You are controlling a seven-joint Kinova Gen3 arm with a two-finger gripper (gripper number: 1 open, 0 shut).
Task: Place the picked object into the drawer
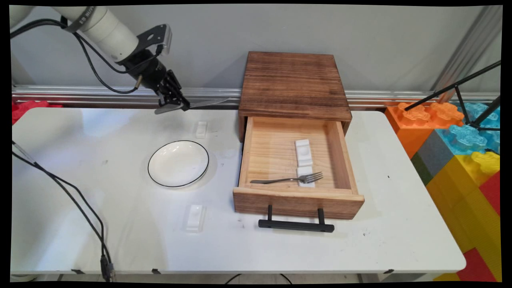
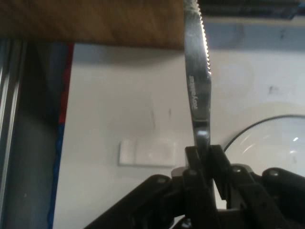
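- gripper (image 1: 176, 105) raised above table's far left part, near the wall rail, clamped on a table knife (image 1: 200, 104); hand view shows both fingers (image 2: 217, 160) pinching the knife (image 2: 196, 90) by its handle end, serrated blade sticking out ahead
- in main view knife lies roughly level, blade pointing right toward the wooden drawer box (image 1: 294, 84)
- small white rest (image 1: 201, 129) on table (image 1: 100, 240) just below gripper, beyond the plate; same rest (image 2: 147, 152) seen in hand view
- white plate with dark rim (image 1: 178, 163) left of drawer, empty
- second white rest (image 1: 195, 218) nearer front edge, below plate
- drawer (image 1: 298, 200) pulled open, black handle (image 1: 296, 225) at front
- inside drawer: fork (image 1: 288, 179) lying crosswise, tines right, resting on a white rest (image 1: 306, 176); another white rest (image 1: 303, 152) just behind it
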